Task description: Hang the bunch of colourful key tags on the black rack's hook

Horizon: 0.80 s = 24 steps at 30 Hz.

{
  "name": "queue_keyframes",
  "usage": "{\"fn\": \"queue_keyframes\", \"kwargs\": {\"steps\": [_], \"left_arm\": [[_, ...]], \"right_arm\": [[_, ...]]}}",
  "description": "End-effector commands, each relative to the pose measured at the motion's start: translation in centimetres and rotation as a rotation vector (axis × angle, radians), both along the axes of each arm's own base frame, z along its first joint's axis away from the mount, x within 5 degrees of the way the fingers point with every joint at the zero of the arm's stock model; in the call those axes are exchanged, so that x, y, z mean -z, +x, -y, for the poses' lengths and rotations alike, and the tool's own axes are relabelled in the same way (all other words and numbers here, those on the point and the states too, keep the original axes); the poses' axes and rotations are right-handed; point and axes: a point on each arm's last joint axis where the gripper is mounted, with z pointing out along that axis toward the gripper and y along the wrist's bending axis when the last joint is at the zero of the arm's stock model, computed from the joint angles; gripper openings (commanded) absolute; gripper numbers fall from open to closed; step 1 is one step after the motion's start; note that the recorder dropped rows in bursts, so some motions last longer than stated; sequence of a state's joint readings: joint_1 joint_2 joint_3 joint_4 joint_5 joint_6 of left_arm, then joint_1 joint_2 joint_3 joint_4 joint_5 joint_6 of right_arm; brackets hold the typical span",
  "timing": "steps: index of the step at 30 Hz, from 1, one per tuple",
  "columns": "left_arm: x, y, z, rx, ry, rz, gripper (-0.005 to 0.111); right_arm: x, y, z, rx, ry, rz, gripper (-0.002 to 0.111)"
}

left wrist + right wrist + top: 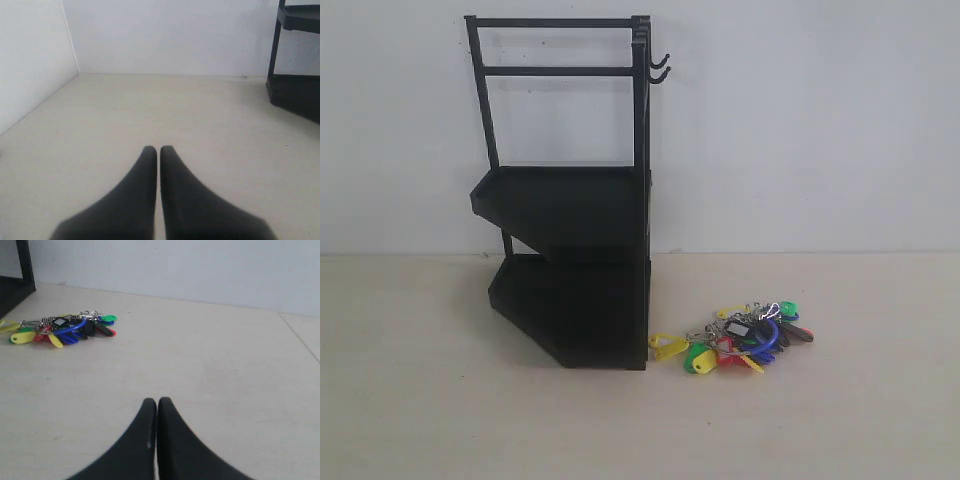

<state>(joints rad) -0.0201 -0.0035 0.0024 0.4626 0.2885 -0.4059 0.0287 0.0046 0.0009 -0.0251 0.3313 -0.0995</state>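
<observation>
By bench [420, 400] back edge: black rack [575, 215] upright, key tag bunch [735, 338] beside base; left gripper [158, 150], right gripper [157, 402] clenched, empty.

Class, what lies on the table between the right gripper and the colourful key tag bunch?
Only bare table separates the right gripper from the colourful key tag bunch, shown in the right wrist view.

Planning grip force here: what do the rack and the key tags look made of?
The rack: likely painted metal, matte black, judging by thin straight posts and sharp folded trays. The key tags: probably glossy plastic, bright solid colours, on shiny metal rings.
</observation>
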Motion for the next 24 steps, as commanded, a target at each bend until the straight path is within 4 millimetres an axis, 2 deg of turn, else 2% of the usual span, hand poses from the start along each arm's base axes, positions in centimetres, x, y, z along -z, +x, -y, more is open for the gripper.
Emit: {"fn": "queue_keyframes", "kwargs": {"steps": [1,4,9,13,19,20,23,24], "left_arm": [[-0.1,0.0,0.0,0.002,-0.005,0.004,0.004],[-0.1,0.0,0.0,0.002,-0.005,0.004,0.004],[-0.1,0.0,0.0,0.002,-0.005,0.004,0.004],[-0.1,0.0,0.0,0.002,-0.005,0.004,0.004],[-0.1,0.0,0.0,0.002,-0.005,0.004,0.004],[-0.1,0.0,0.0,0.002,-0.005,0.004,0.004],[-0.1,0.0,0.0,0.002,-0.005,0.004,0.004],[-0.1,0.0,0.0,0.002,-0.005,0.004,0.004]], "right_arm": [[-0.1,0.0,0.1,-0.016,-0.11,0.013,0.0],[-0.1,0.0,0.1,-0.02,-0.144,0.018,0.0],[-0.8,0.1,0.1,-0.059,-0.352,0.091,0.0],[-2.8,0.2,0.0,-0.037,-0.383,0.314,0.0],[-5.0,-0.2,-0.2,-0.004,-0.365,0.562,0.0],[-5.5,-0.3,-0.2,0.003,-0.307,0.612,0.0],[-6.8,-1.0,-0.1,-0.025,0.098,0.773,0.0],[-8.1,-1.9,-0.1,-0.083,0.303,0.931,0.0]]}}
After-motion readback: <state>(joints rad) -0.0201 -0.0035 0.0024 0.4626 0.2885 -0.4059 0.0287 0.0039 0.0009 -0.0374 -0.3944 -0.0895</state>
